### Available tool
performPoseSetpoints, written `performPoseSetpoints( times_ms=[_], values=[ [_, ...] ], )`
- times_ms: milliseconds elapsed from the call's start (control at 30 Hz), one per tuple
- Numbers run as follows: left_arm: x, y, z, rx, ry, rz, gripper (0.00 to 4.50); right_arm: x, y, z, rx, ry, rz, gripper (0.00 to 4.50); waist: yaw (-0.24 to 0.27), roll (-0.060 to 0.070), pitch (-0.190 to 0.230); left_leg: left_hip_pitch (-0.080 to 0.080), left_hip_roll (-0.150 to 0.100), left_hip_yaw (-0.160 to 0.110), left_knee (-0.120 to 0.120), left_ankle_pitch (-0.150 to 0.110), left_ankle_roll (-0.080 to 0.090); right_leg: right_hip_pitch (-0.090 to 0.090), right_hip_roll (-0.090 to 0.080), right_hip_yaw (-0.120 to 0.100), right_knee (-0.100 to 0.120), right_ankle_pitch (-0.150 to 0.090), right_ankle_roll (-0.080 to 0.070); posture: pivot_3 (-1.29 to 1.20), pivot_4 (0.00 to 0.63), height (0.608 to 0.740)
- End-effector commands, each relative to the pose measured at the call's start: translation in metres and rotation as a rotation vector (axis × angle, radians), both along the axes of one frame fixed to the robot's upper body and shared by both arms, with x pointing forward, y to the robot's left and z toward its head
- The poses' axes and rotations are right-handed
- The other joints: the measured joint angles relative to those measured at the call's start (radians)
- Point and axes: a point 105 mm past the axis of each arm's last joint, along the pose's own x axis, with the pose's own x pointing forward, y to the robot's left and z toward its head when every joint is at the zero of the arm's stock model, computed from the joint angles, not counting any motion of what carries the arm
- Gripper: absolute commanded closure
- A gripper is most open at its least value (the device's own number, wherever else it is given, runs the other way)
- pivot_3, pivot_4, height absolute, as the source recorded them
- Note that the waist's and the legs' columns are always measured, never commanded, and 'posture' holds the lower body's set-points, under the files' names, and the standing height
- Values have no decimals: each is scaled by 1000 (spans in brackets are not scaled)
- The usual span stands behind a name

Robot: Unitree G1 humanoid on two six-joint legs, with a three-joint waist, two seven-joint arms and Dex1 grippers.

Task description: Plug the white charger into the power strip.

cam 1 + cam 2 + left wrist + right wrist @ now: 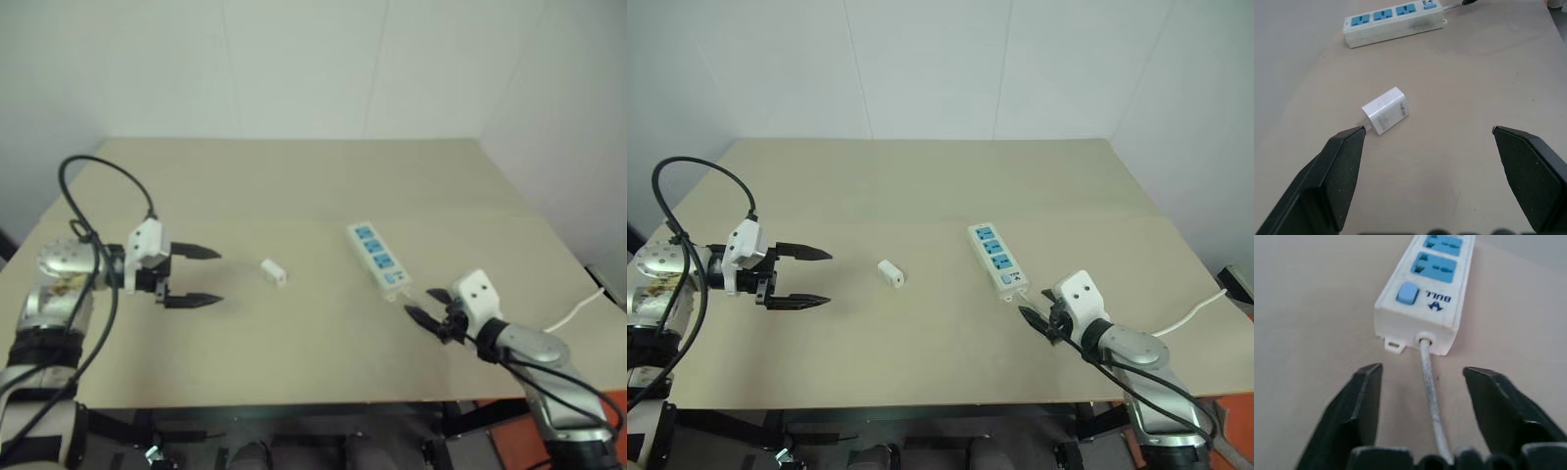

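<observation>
- Plain beige worktop (pixel 294 343) under white walls.
- The charger (pixel 273 271) lies loose mid-worktop, just ahead of the left gripper (pixel 204 277), whose jaws gape empty, pointing at it.
- The strip (pixel 378 258) runs lengthwise away from the right gripper (pixel 423 305), spread around its cord (pixel 1431 396), not gripping.

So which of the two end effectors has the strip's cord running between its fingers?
The right end effector, by the switch end of the power strip: the cord passes between its open fingers. The left end effector faces the white charger.
</observation>
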Motion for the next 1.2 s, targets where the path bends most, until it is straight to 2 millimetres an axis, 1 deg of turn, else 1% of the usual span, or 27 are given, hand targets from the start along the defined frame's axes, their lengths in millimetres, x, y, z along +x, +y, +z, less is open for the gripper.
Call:
performPoseSetpoints(
  times_ms=[33, 133, 200, 300, 433, 533, 633, 733, 900, 967, 1033, 1100, 1200],
  values=[
    [1, -2, 12, 4, -46, -15, 0, 1, 3, 30, 68, -153, -32, 42, 1, 0, 0, 0, 0, 0, 0, 0, 0, 0, 0, 0, 0, 0, 0, 0, 150, 740],
    [-1, 0, 12, 8, -44, -14, 0, 4, 6, 35, 119, -226, -95, 42, 1, 0, 0, 0, 0, 0, 0, 0, 0, 0, 0, 0, 0, 0, 0, 0, 150, 740],
    [-2, 1, 13, 10, -42, -14, 0, 6, 11, 34, 150, -245, -114, 42, 1, 0, 0, 0, 0, 0, 0, 0, 0, 0, 0, 0, 0, 0, 0, 0, 150, 740],
    [-1, 0, 13, 6, -48, -10, 0, 12, 19, 27, 131, -243, -126, 42, 0, 0, 0, 0, 0, 0, 0, 0, 0, 0, 0, 0, 0, 0, 0, 0, 150, 740],
    [-1, -2, 12, 5, -49, -8, 0, 20, 25, 26, 176, -247, -125, 42, 0, 0, 0, 0, 0, 0, 0, 0, 0, 0, 0, 0, 0, 0, 0, 0, 150, 740],
    [0, -4, 10, 4, -58, 1, 0, 30, 23, 16, 123, -257, -156, 42, 1, 0, 0, 0, 0, 0, 0, 0, 0, 0, 0, 0, 0, 0, 0, 0, 150, 740],
    [-2, -4, 9, 1, -59, 4, 0, 37, 23, 8, 172, -216, -153, 42, 0, 0, 0, 0, 0, 0, 0, 0, 0, 0, 0, 0, 0, 0, 0, 0, 150, 740],
    [-3, -5, 8, -3, -62, 11, 0, 39, 27, 4, 222, -181, -131, 42, 0, 0, 0, 0, 0, 0, 0, 0, 0, 0, 0, 0, 0, 0, 0, 0, 150, 740],
    [-6, -3, 7, 3, -59, 20, 0, 40, 29, -5, 244, -151, -147, 42, -2, 0, 0, 0, 0, 0, 0, 0, 0, 0, 0, 0, 0, 0, 0, 0, 150, 740],
    [-6, -3, 8, 1, -62, 26, 0, 39, 32, -5, 281, -146, -141, 42, -2, -1, -1, 1, 1, 0, 0, 0, 0, 0, 0, 0, 0, 0, 0, 0, 150, 740],
    [-5, -4, 10, -5, -67, 26, 0, 38, 36, 0, 366, -134, -122, 42, -2, -1, -1, 1, 0, 0, 0, 0, 0, 0, 0, 0, 0, 0, 0, 0, 150, 740],
    [-5, -5, 11, -7, -69, 24, 0, 37, 38, 1, 372, -133, -111, 42, -2, -1, -1, 0, 1, 0, 0, 0, 0, 0, 0, 0, 0, 0, 0, 0, 150, 740],
    [-5, -6, 11, -6, -69, 20, 0, 35, 40, -4, 329, -137, -109, 42, -1, -1, -1, 0, 0, 0, 0, 0, 0, 0, 0, 0, 0, 0, 0, 0, 150, 740]
  ],
)
